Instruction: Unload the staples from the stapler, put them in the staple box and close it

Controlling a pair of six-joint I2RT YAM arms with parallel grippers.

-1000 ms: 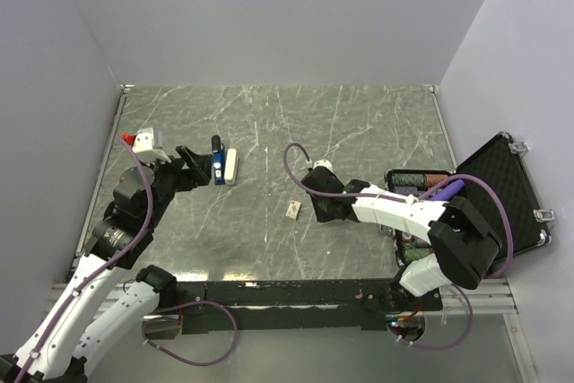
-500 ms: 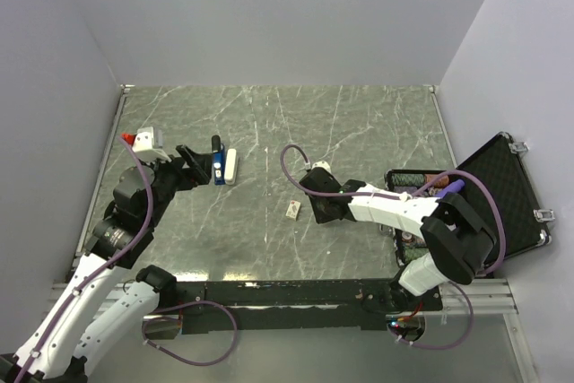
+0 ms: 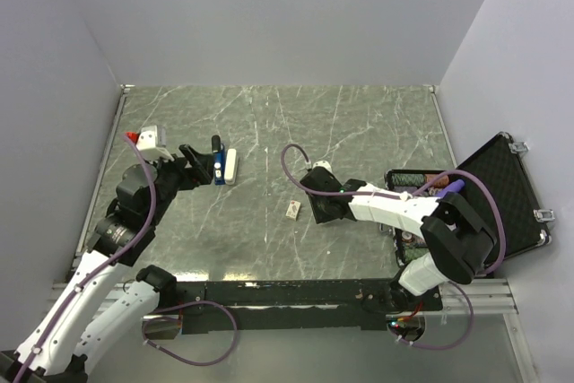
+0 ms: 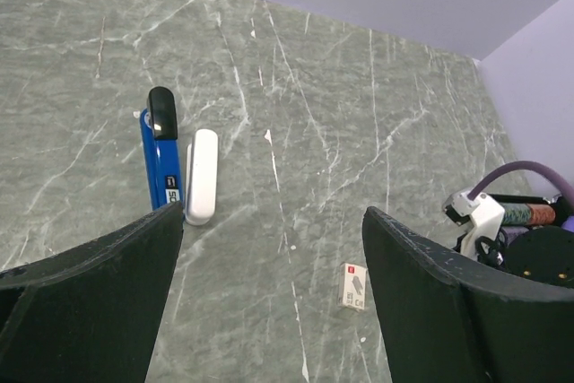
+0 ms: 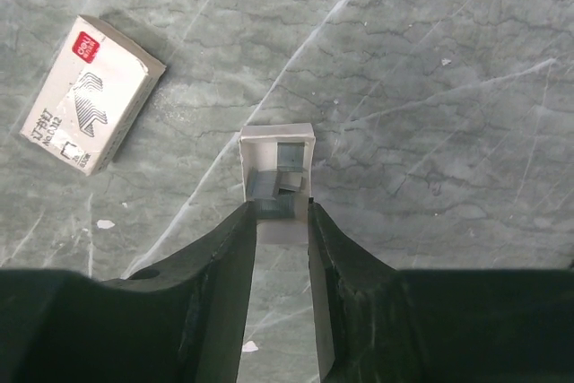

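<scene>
Over on the left, the left hand (image 3: 203,168) hovers just beside the stapler (image 3: 218,161), fingers spread wide, nothing between them. The stapler lies flat on the green marbled table (image 3: 359,123), left of centre. Its long axis runs away from the arms, with the black end pointing at the far wall and the blue end towards the hand. Its whitish bar (image 4: 201,177) lies parallel on the right side, right up against the blue body at the near end.

Moving to mid-table, a small beige staple box (image 5: 90,96) sits slantwise, closed. Just right of it, the right hand (image 5: 279,210) is down low, fingers narrow and straddling the near end of a little white open tray (image 5: 278,159) with loose staples inside. Whether it grips the tray or only flanks it, I cannot tell.

At the far right edge stands an open black case (image 3: 498,190).
</scene>
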